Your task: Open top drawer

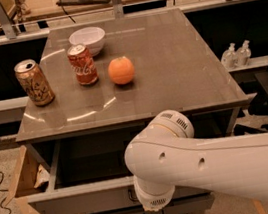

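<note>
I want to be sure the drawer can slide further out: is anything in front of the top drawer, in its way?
Nothing visible lies ahead of the top drawer except the arm, whose wrist hides the gripper at the drawer's front. A tan box sits beside its left side, seemingly not ahead of it.

On grey tabletop (167, 63): white bowl (87, 38) at back, red Coca-Cola can (83, 65) upright in front of it, gold soda can (34, 82) further left, orange (120, 70) near the red can's right. Tan cardboard box (22, 182) low at left. Two small clear bottles (236, 55) on right-hand ledge.
</note>
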